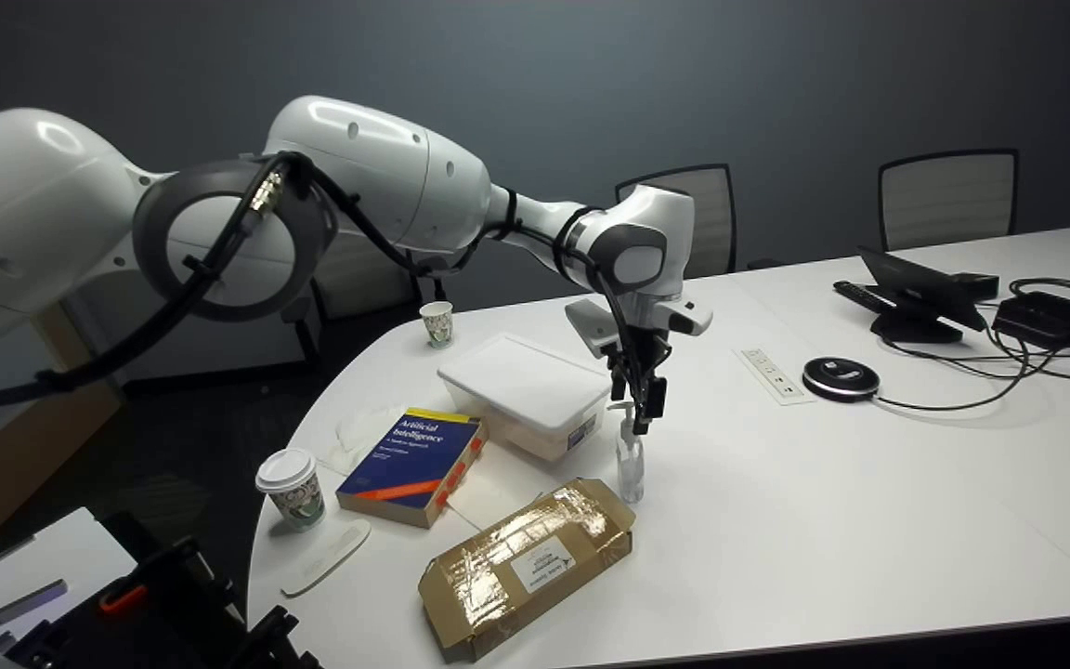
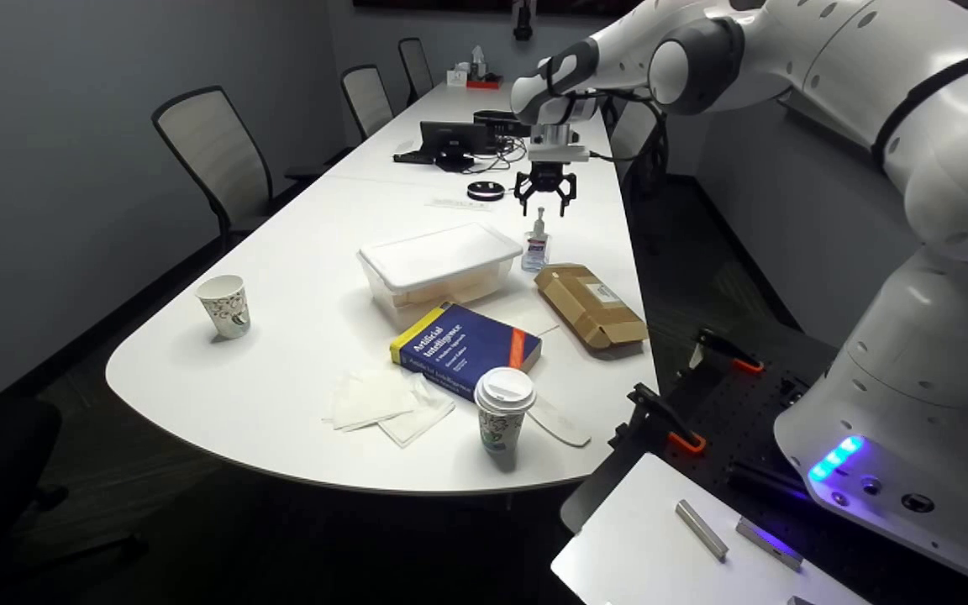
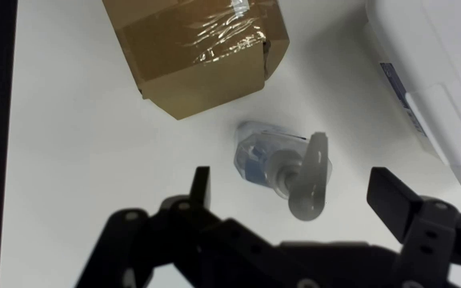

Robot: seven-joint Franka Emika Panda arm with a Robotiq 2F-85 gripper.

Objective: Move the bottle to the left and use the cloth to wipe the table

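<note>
The bottle, a small clear one with a pale pump top, stands upright on the white table (image 1: 823,520). I see the bottle in both exterior views (image 1: 631,469) (image 2: 536,252) and in the wrist view (image 3: 254,160). My gripper (image 2: 544,210) is open and empty above the bottle. In the wrist view the pump top shows between the two spread fingers of the gripper (image 3: 290,180), apart from both. White folded cloths (image 2: 370,399) lie beside the blue book near the table's rounded end. Another white sheet (image 2: 518,313) lies between the book and the cardboard box.
A cardboard box (image 1: 530,562) and a lidded plastic container (image 1: 526,381) flank the bottle closely. The blue book (image 2: 463,349), a lidded paper cup (image 2: 502,412), an open paper cup (image 2: 226,307) and a flat pale piece (image 2: 560,420) also stand or lie on the table.
</note>
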